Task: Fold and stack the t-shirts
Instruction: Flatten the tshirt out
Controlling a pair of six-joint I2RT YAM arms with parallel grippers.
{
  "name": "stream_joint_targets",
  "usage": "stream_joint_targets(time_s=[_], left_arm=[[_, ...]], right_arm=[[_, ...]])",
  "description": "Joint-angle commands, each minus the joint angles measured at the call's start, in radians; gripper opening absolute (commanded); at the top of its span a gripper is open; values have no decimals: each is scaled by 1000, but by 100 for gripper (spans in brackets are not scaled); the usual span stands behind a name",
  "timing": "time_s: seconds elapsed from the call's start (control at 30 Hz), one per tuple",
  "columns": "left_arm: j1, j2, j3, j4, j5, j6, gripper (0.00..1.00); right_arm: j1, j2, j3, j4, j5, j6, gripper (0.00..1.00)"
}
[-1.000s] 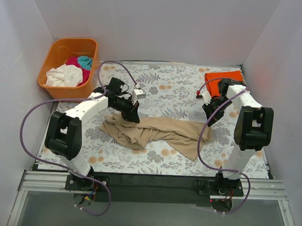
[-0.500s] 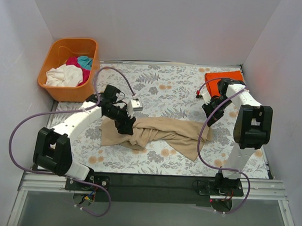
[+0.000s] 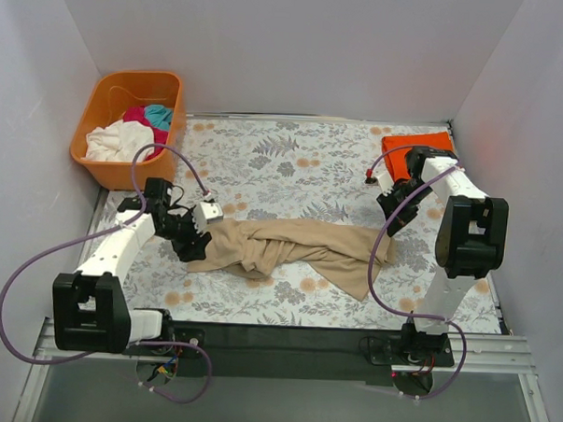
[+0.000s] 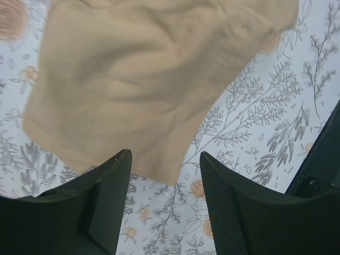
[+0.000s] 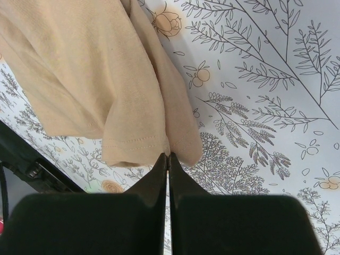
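A large tan t-shirt (image 3: pixel 299 244) lies crumpled across the middle of the floral table. My left gripper (image 3: pixel 194 247) is open at its left end. In the left wrist view the tan cloth (image 4: pixel 138 79) lies just beyond my left gripper (image 4: pixel 164 156), with nothing between the jaws. My right gripper (image 3: pixel 393 214) is shut on the shirt's right end. In the right wrist view its tips (image 5: pixel 168 155) sit at the hem of a tan sleeve (image 5: pixel 127 143) and pinch it. A folded orange t-shirt (image 3: pixel 417 142) lies at the back right.
An orange plastic basket (image 3: pixel 128 78) stands at the back left, holding white (image 3: pixel 118 143), magenta (image 3: pixel 136 116) and teal (image 3: pixel 159 115) t-shirts. White walls close in the table on three sides. Purple cables loop from both arms.
My left gripper has opened and let go of the tan shirt, and the arm has drawn back to the left end of the cloth. The right arm has not moved.
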Motion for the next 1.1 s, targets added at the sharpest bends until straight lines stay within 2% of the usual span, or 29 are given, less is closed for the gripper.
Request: stream_joint_targets(time_s=[0.0, 0.23, 0.47, 0.67, 0.73, 0.77, 0.87, 0.9, 0.93, 1.07], left_arm=[[-4, -15, -55, 39, -44, 103, 51], [-9, 31, -111, 121, -101, 106, 51], [-12, 24, -179, 118, -147, 167, 49], [-26, 66, -223, 189, -193, 145, 49], [-35, 79, -239, 213, -213, 141, 46], [-47, 92, -245, 218, -219, 141, 43], [-75, 96, -249, 217, -219, 129, 26], [-81, 93, -246, 212, -216, 118, 17], [-82, 93, -240, 201, -210, 105, 0], [-63, 85, -107, 142, -160, -20, 0]], right_arm=[[3, -31, 16, -31, -6, 2, 1], [1, -40, 22, -35, 12, -4, 1], [1, -45, 20, -33, 10, -5, 1], [1, -52, 25, -38, 10, -6, 1], [1, -54, 29, -39, 6, -6, 1], [1, -57, 31, -41, 3, -8, 1], [1, -57, 36, -45, 0, -9, 1], [1, -60, 36, -44, 0, -9, 1], [1, -60, 37, -44, 0, -9, 1], [1, -72, 46, -44, 15, -11, 1]])
